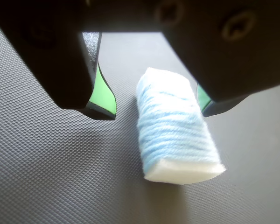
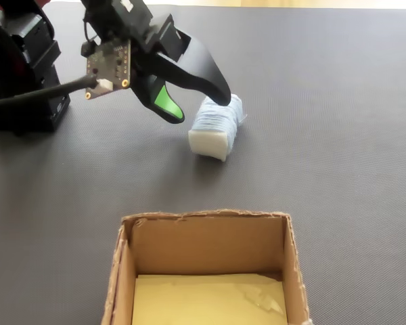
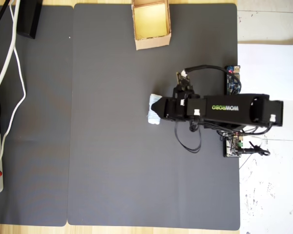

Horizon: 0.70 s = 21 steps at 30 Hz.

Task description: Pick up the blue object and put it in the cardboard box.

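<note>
The blue object is a pale blue-white fuzzy roll lying on its side on the dark mat. In the wrist view my gripper is open and straddles the roll's far end. Its left green-padded finger stands clear of the roll, while the right finger is right at its side. The fixed view shows the gripper low over the roll. From overhead, the roll peeks out under the gripper. The cardboard box, tan with a yellowish floor, sits open in the foreground, and at the mat's top edge from overhead.
The arm's base stands at the left of the fixed view. Overhead, white cables run down the left side, a circuit board and white paper lie right of the mat.
</note>
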Each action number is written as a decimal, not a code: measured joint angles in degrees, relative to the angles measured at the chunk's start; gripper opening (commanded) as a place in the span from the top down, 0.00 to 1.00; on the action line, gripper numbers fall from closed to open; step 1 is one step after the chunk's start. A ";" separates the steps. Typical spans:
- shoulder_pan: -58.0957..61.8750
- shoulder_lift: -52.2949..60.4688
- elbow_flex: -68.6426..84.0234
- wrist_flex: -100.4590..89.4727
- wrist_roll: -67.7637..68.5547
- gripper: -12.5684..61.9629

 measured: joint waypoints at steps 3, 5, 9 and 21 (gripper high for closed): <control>-0.09 -3.69 -2.37 0.26 0.00 0.38; -0.18 -6.94 -4.92 0.70 -0.09 0.38; -0.26 -12.04 -8.35 1.14 -0.35 0.38; -0.70 -19.34 -13.80 1.58 -1.05 0.42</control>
